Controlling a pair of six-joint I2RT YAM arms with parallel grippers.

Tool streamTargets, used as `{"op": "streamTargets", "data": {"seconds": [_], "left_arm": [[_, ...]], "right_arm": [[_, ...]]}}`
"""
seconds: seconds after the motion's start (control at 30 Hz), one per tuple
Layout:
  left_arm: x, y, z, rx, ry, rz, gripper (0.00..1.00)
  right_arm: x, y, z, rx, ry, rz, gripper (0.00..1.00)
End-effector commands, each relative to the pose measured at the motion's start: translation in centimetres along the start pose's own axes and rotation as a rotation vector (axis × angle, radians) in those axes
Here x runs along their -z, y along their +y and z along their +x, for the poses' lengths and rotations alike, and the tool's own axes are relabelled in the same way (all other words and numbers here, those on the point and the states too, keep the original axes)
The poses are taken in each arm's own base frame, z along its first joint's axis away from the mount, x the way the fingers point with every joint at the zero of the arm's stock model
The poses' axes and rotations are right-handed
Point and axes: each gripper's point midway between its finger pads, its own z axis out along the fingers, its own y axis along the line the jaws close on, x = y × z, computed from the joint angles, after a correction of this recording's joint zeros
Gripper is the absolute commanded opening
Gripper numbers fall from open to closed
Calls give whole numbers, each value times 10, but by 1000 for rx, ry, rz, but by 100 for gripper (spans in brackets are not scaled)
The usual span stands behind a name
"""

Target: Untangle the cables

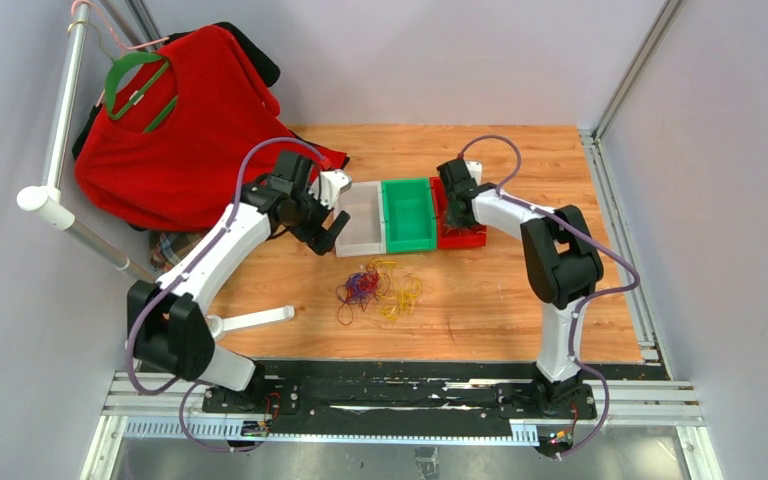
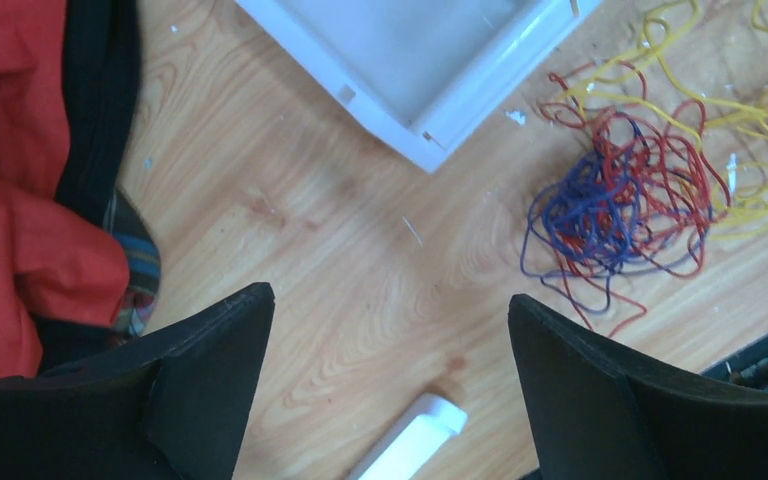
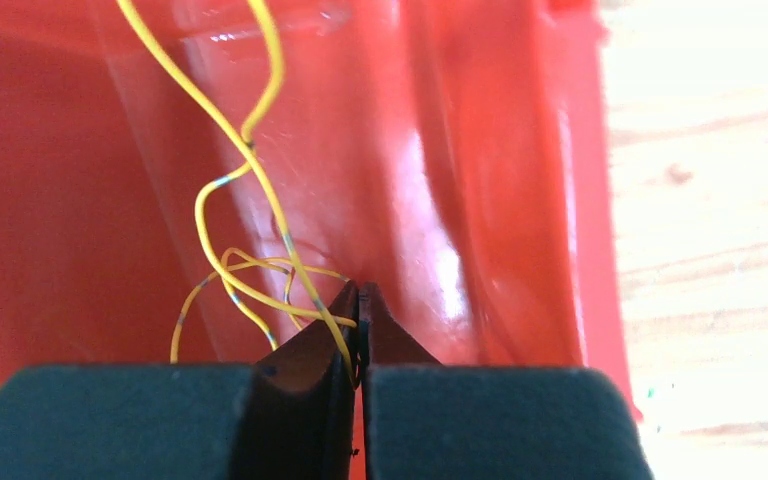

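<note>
A tangle of thin cables (image 1: 375,287), yellow, red and purple-blue, lies on the wooden table in front of the bins. In the left wrist view the tangle (image 2: 620,195) sits up and to the right of my left gripper (image 2: 388,296), whose fingers stand wide open over bare wood with nothing between them. That left gripper (image 1: 325,232) hovers by the white bin's near-left corner. My right gripper (image 3: 360,292) is shut on a yellow cable (image 3: 222,180) inside the red bin (image 3: 480,150). From above, the right gripper (image 1: 453,205) dips into that bin.
Three bins stand in a row: white (image 1: 362,215), green (image 1: 408,213), red (image 1: 465,240). A red shirt (image 1: 180,130) hangs on a white rack (image 1: 60,120) at the back left. A white bar (image 1: 255,319) lies near the left arm, its end also showing below my open fingers.
</note>
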Motion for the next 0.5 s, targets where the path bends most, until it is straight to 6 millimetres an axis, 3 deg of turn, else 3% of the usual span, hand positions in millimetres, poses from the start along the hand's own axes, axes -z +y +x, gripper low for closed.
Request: {"op": "streamTargets", "data": {"seconds": [0.0, 0.2, 0.47], "left_arm": [[-19, 13, -33, 9, -84, -17, 90], [-54, 20, -33, 15, -58, -17, 82], [-90, 35, -28, -18, -17, -51, 54]], "right_arm": [[-3, -23, 50, -87, 91, 96, 1], [16, -18, 65, -149, 57, 123, 1], [31, 3, 75, -200, 30, 95, 1]]}}
